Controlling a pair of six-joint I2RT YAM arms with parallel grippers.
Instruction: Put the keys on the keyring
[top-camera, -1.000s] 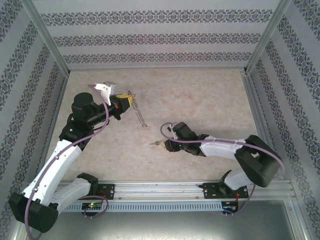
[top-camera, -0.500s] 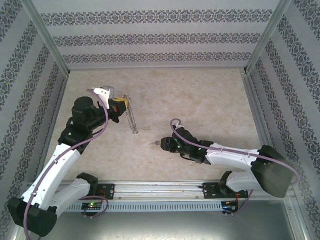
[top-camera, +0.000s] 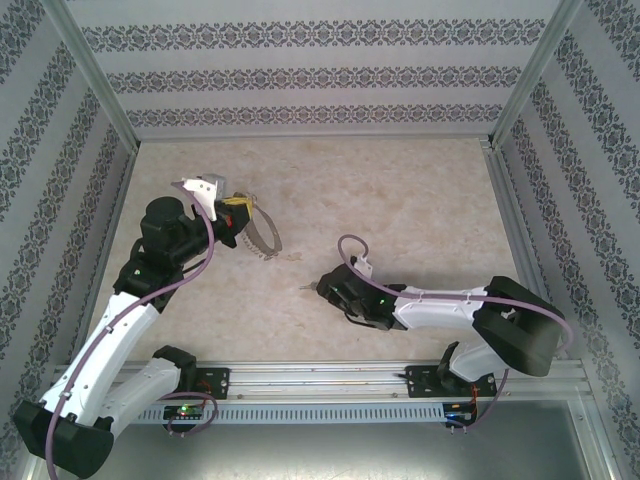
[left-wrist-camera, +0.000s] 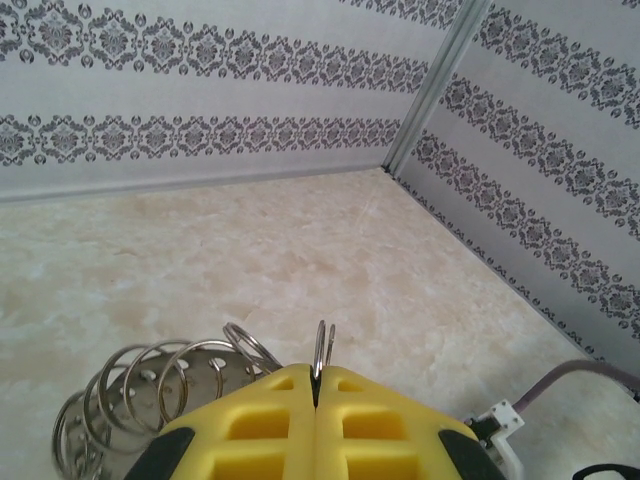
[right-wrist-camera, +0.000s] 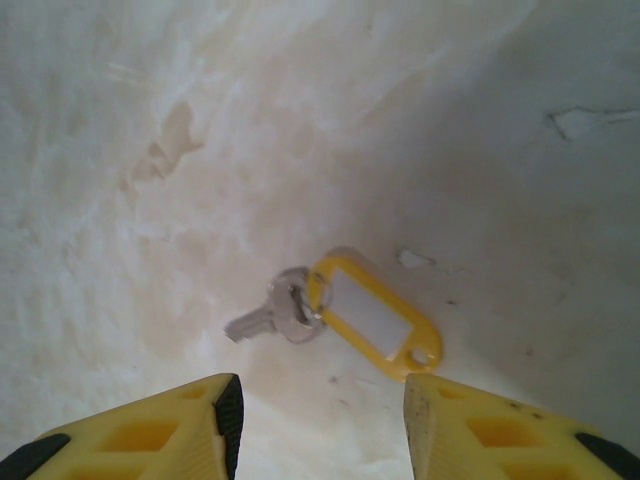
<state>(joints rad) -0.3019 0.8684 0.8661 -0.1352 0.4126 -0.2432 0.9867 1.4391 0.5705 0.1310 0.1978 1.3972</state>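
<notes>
The keyring (top-camera: 263, 241) is a string of thin grey metal rings hanging in a curve from my left gripper (top-camera: 236, 206) at the table's left. In the left wrist view, the yellow fingertips (left-wrist-camera: 270, 405) are shut on one ring (left-wrist-camera: 322, 348), and the other rings (left-wrist-camera: 150, 385) bunch to the left. A small silver key (right-wrist-camera: 270, 314) with a yellow plastic tag (right-wrist-camera: 372, 316) lies flat on the table. My right gripper (right-wrist-camera: 320, 425) is open just above it, one finger on each side, touching nothing. From above, the key (top-camera: 305, 288) shows at the tip of the right gripper (top-camera: 323, 287).
The table (top-camera: 400, 210) is pale marble-patterned, walled with patterned panels on three sides. Purple cables loop over both arms. An aluminium rail (top-camera: 320, 378) with the arm bases runs along the near edge.
The left gripper has drawn slightly left and the hanging keyring has swung into a curve. The right arm has swung round and its gripper has closed in over the key.
</notes>
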